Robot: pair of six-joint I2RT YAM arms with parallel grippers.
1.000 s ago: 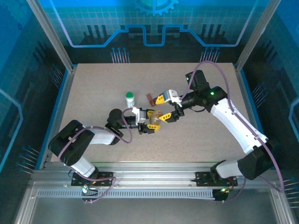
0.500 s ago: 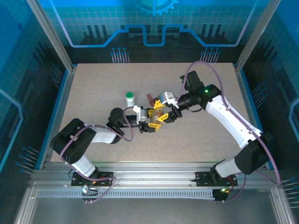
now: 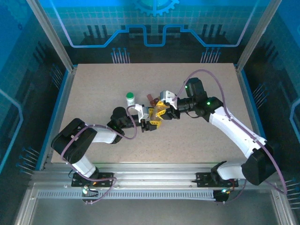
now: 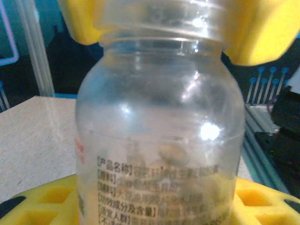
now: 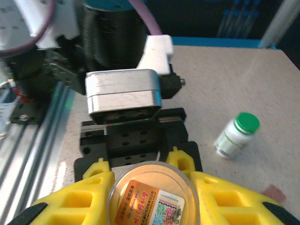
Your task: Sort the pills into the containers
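Top external view puts the left gripper (image 3: 153, 121) and the right gripper (image 3: 161, 110) together just to the right of the green-capped white bottle (image 3: 130, 98). Both have hold of one clear bottle (image 4: 159, 117) between them. The left gripper is closed partway, and its yellow fingers (image 4: 33, 201) sit on both sides of the lower body of this bottle. The right gripper is also narrow but not fully closed, and its fingers lie against the neck from two sides.

The clear bottle is round and glossy, with bright reflections, a ridged collar at the top and small printed characters low on its wall. One pale oval pill (image 4: 173, 153) is seen through the wall. In the right wrist view the round end of the bottle carries an orange printed label (image 5: 150, 199).

The dark red box (image 3: 151, 99), small and square, stands on the speckled beige table (image 3: 93, 84), to the right of the green-capped white bottle and close to the grippers.
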